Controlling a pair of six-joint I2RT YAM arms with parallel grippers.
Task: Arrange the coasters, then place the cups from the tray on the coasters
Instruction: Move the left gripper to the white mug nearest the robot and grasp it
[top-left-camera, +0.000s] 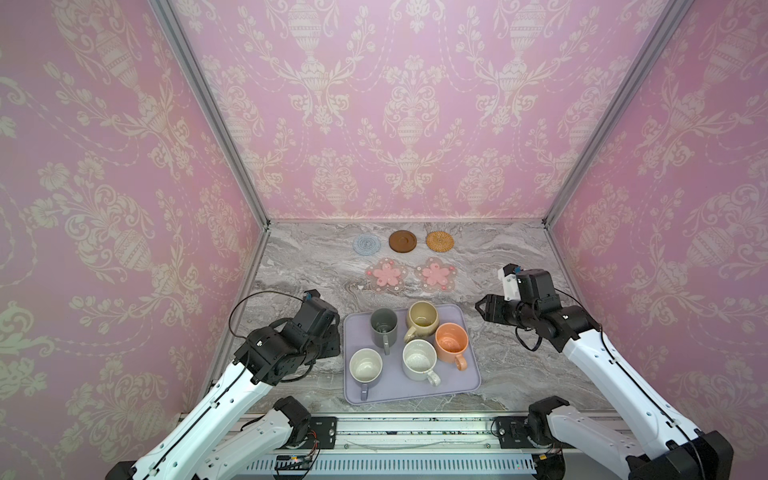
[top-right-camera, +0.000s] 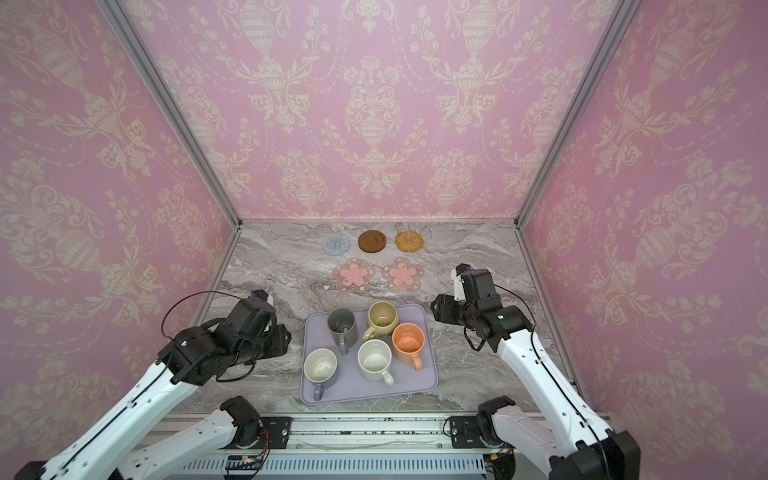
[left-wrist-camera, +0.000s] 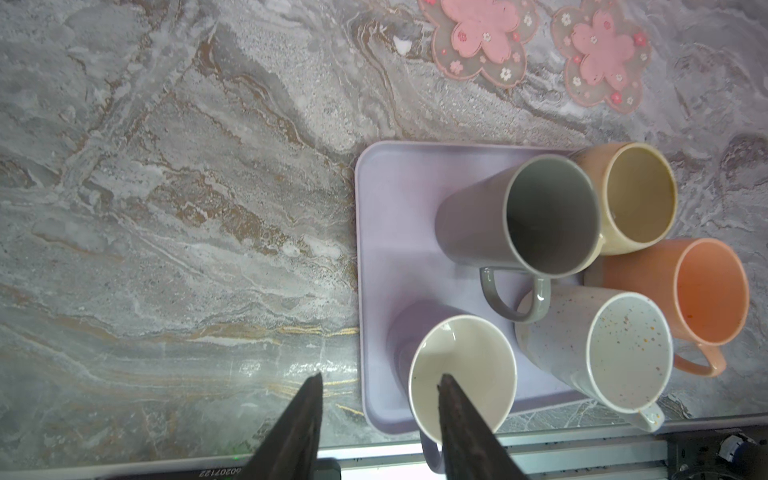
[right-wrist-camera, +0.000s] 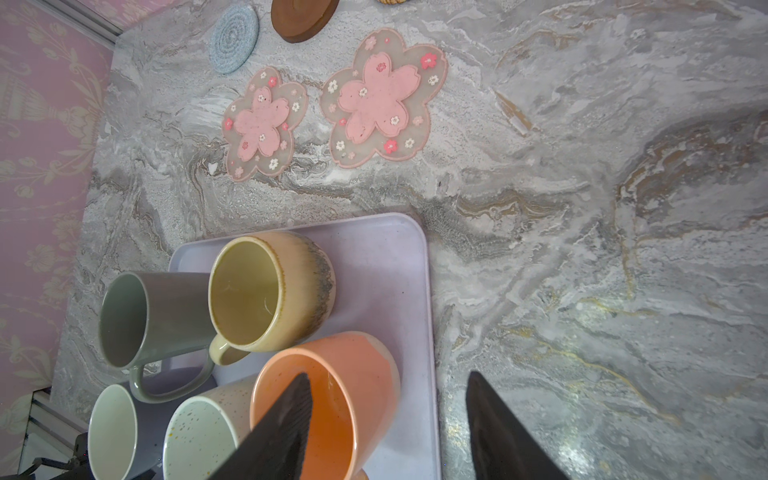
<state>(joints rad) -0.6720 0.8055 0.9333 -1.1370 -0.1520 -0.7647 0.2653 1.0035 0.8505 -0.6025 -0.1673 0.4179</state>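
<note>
All five cups (top-left-camera: 419, 358) stand upright on the tray (top-left-camera: 457, 386); the coasters (top-left-camera: 402, 241) lie beyond the tray, bare. The left claw (left-wrist-camera: 380, 376) and right claw (right-wrist-camera: 390, 374), one at each side of the tray, are spread and empty. The cups look ceramic: stiff, slippery, breakable; better to pinch the rim wall or the handle
</note>
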